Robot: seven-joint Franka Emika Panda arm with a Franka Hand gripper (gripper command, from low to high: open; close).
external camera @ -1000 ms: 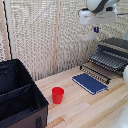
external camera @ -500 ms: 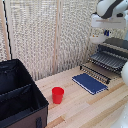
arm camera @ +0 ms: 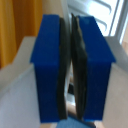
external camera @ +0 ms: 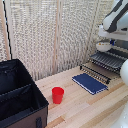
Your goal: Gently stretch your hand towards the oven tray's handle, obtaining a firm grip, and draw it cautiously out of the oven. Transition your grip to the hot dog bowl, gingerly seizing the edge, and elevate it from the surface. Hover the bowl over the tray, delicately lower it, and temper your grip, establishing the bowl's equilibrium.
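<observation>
My white hand (external camera: 106,40) hangs at the exterior view's right, just over the hot dog bowl (external camera: 103,46), a small white bowl held a little above the far end of the oven tray (external camera: 107,60). The tray, a grey rack of wire bars, is drawn out in front of the dark oven (external camera: 122,52). In the wrist view the gripper (arm camera: 71,65) has its blue fingers (arm camera: 49,65) pressed nearly together, with only a thin dark slit between the pads. The bowl's rim does not show clearly there.
A dark blue flat slab (external camera: 90,83) lies on the wooden surface (external camera: 85,107) just in front of the tray. A red cup (external camera: 58,94) stands mid-table, with a large black fabric bin (external camera: 17,97) at the left. A slatted curtain backs the table.
The arm has moved toward the exterior view's right and come down, bringing the hand and bowl lower over the tray.
</observation>
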